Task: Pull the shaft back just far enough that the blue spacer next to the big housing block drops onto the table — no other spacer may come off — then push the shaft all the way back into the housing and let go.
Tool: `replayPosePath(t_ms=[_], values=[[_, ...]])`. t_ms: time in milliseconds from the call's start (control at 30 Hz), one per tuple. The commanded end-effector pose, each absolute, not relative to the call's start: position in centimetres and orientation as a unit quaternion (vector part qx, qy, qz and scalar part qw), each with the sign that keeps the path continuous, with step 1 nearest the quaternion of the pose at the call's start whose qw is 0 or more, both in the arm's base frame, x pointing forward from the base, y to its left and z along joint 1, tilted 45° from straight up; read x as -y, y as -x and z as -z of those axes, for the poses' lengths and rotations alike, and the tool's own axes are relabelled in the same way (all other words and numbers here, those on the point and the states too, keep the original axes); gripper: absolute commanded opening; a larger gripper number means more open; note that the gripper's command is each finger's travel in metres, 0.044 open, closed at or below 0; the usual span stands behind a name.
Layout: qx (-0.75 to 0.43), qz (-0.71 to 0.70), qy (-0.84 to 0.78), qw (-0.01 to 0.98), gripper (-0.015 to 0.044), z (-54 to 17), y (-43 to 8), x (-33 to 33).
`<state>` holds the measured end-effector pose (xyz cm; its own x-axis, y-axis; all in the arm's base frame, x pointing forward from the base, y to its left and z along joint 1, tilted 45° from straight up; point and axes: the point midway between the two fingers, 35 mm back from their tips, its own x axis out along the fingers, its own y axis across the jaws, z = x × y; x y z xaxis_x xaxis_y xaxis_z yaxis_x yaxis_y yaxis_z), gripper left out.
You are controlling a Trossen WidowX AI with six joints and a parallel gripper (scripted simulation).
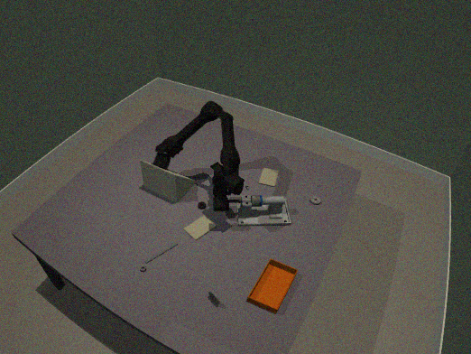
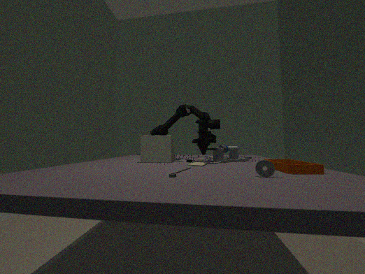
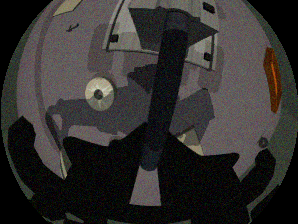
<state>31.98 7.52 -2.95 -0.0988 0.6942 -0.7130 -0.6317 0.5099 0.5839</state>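
My gripper (image 2: 203, 153) (image 3: 151, 127) is shut on the dark shaft (image 1: 234, 198) (image 2: 210, 149) (image 3: 168, 75) near its free end, which sticks out past the fingers in the wrist view. The shaft is level and runs into the small support block (image 1: 245, 201) (image 2: 218, 154). The blue spacer (image 1: 261, 200) (image 2: 225, 149) is up at shaft height, beside the big housing block (image 1: 276, 200) (image 2: 233, 152). Pale spacer material (image 1: 255, 200) sits between it and the small block. Single spacers there are too small to tell apart. The wrist view hides them behind the small block.
The housing stands on a white base plate (image 1: 266, 222). An orange tray (image 1: 273, 286) (image 2: 297, 166) (image 3: 273, 80) lies in front. A white box (image 1: 162, 181) (image 2: 155, 149) stands near the arm's base. A ring (image 3: 90, 95), a thin rod (image 1: 162, 254), and an upright washer (image 2: 260, 169) are around.
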Motion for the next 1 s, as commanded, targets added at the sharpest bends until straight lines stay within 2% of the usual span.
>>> replayPosePath(t_ms=[0, 967], values=[[-0.555, -0.492, -0.028, 0.670, 0.0000, 3.07, -31.78, -7.39], [-0.555, -0.492, -0.028, 0.670, 0.0000, 3.20, -31.51, -7.21]])
